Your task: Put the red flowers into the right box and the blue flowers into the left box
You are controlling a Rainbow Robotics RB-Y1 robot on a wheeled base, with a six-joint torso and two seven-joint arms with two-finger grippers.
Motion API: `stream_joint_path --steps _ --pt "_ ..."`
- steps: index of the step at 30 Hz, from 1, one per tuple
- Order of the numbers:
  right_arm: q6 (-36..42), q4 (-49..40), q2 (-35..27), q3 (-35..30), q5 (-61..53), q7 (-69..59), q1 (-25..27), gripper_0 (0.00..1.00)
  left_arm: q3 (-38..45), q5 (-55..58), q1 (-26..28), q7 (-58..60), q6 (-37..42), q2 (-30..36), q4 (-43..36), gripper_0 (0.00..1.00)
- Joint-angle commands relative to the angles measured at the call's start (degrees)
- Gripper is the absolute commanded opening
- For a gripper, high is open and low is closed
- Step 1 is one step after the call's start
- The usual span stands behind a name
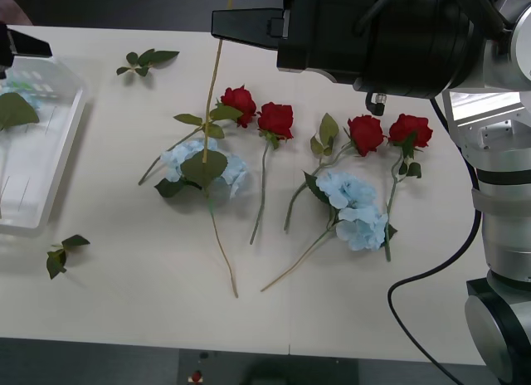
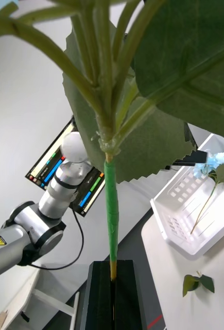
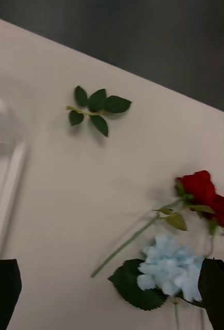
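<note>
My right gripper (image 1: pixel 222 26) hovers above the table's far side, its black fingers (image 2: pixel 99 294) shut on a long thin stem (image 2: pixel 110 216) with broad green leaves (image 2: pixel 142 103). The stem hangs down over a blue flower (image 1: pixel 187 159) on the table. Another blue flower (image 1: pixel 358 211) lies at mid right. The red flowers lie in a row (image 1: pixel 239 100) (image 1: pixel 276 118) (image 1: pixel 366 133) (image 1: pixel 411 129). The left box (image 1: pixel 50 153) holds a blue flower (image 2: pixel 217 161). My left gripper (image 3: pixel 110 268) is open over the box's far side. The right box is out of view.
Loose green leaf sprigs lie at the table's far left (image 1: pixel 148 60) and near the box's front corner (image 1: pixel 62 254). A black cable (image 1: pixel 415 294) loops across the right front of the table. The right arm's column (image 1: pixel 498 211) stands at the right edge.
</note>
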Motion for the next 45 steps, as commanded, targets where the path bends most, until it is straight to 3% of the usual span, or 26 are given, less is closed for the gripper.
stream_joint_path --steps 1,5,17,24,29,34,35,36,38,39,45 --pt "-0.28 -1.09 0.5 0.09 -0.17 1.43 -1.36 0.0 5.42 9.73 6.77 -0.91 0.6 -1.6 -9.1 1.0" --pt "-0.28 -1.09 0.5 0.09 -0.17 1.43 -1.36 0.0 7.17 16.14 9.67 -0.74 0.08 -3.71 -17.54 1.0" --pt "-0.28 -1.09 0.5 0.09 -0.17 1.43 -1.36 0.0 7.08 29.5 8.97 0.05 0.17 -11.26 -32.04 1.0" --pt "-0.28 -1.09 0.5 0.09 -0.17 1.43 -1.36 0.0 4.54 31.17 5.19 0.58 0.17 -14.96 -34.33 1.0" --pt "-0.28 -1.09 0.5 0.09 -0.17 1.43 -1.36 0.0 -2.23 22.56 0.09 0.49 -0.45 -20.49 -32.31 1.0" --pt "-0.28 -1.09 0.5 0.09 -0.17 1.43 -1.36 0.0 -5.57 18.78 -1.58 -0.12 -1.07 -22.34 -30.99 1.0" --pt "-0.28 -1.09 0.5 0.09 -0.17 1.43 -1.36 0.0 -5.66 18.87 -1.58 -0.21 -1.07 -22.08 -30.99 0.73" --pt "-0.28 -1.09 0.5 0.09 -0.17 1.43 -1.36 0.0 -5.66 19.13 -1.58 -0.21 -1.07 -21.81 -30.99 0.57" --pt "-0.28 -1.09 0.5 0.09 -0.17 1.43 -1.36 0.0 -5.66 20.1 -1.49 -0.3 -1.07 -20.84 -31.07 0.05" --pt "-0.28 -1.09 0.5 0.09 -0.17 1.43 -1.36 0.0 -5.92 20.71 -1.49 -0.3 -0.98 -20.32 -30.99 0.0" --pt "-0.28 -1.09 0.5 0.09 -0.17 1.43 -1.36 0.0 -6.1 23.88 -1.58 -1.0 -0.98 -17.77 -30.99 0.0"
